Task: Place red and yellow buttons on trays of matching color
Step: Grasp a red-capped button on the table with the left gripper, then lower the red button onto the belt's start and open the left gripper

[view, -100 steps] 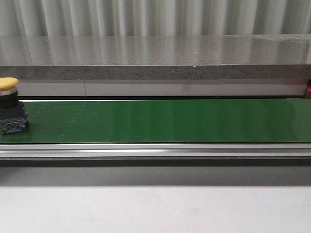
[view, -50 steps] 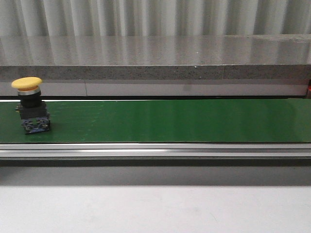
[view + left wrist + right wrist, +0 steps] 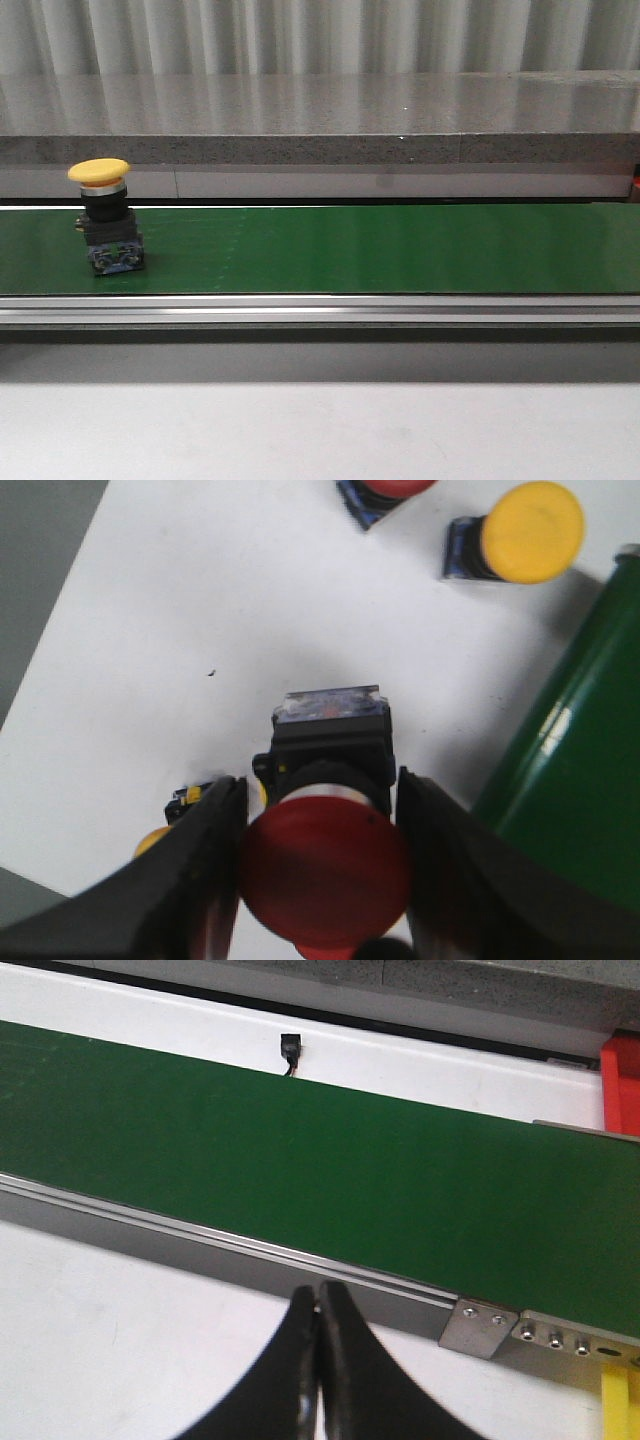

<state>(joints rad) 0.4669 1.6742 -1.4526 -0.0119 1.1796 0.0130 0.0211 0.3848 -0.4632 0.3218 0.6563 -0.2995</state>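
We see a yellow button point(image 3: 108, 214) upright on the green belt point(image 3: 380, 250), far left. Our left gripper point(image 3: 320, 870) pinches a red button point(image 3: 325, 855) above the white surface point(image 3: 250, 610); our right gripper point(image 3: 318, 1360), pressed together, hovers before the belt.

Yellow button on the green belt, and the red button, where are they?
yellow button point(image 3: 99, 171), front view, on its yellow cap.
green belt point(image 3: 400, 250), front view, on its bare surface.
red button point(image 3: 325, 865), left wrist view, on its red cap.

Red button point(image 3: 385, 490) cropped at the frame edge, small yellow part point(image 3: 152, 838) perhaps another button behind the left finger point(image 3: 195, 880).
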